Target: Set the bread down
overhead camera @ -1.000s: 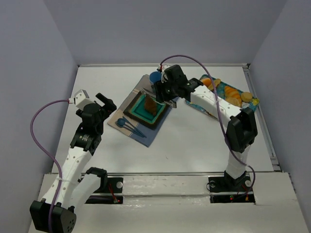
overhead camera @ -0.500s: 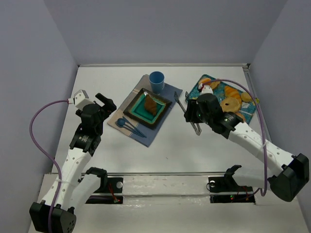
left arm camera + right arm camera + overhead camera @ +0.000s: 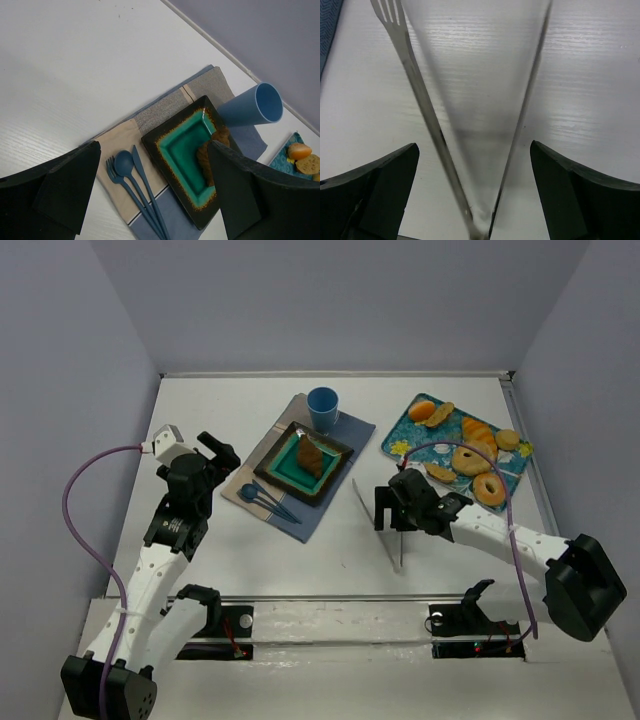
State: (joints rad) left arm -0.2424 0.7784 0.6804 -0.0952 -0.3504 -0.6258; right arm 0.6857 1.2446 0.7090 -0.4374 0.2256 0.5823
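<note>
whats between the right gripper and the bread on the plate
Top view: one arm of the metal tongs, tip toward the bread, then a strip of placemat and the plate rim.

dark brown bread (image 3: pixel 311 456), teal black-rimmed plate (image 3: pixel 290 465), blue cup (image 3: pixel 322 407), silver tongs (image 3: pixel 420 90)

The white bench (image 3: pixel 200 410) carries a grey-and-blue placemat (image 3: pixel 310 522). On the placemat:
- a dark square plate (image 3: pixel 272 468) with a teal centre;
- a blue cup (image 3: pixel 322 408), upright, just beyond the plate's far corner;
- a blue fork, spoon and knife (image 3: pixel 262 498), side by side, near the plate's left edge.

A blue patterned tray (image 3: pixel 402 440) at far right holds ring donuts (image 3: pixel 468 458) and orange-tan rolls (image 3: pixel 424 411). Metal tongs (image 3: pixel 421 95), arms spread in a V, are over bare bench between placemat and tray.
</note>
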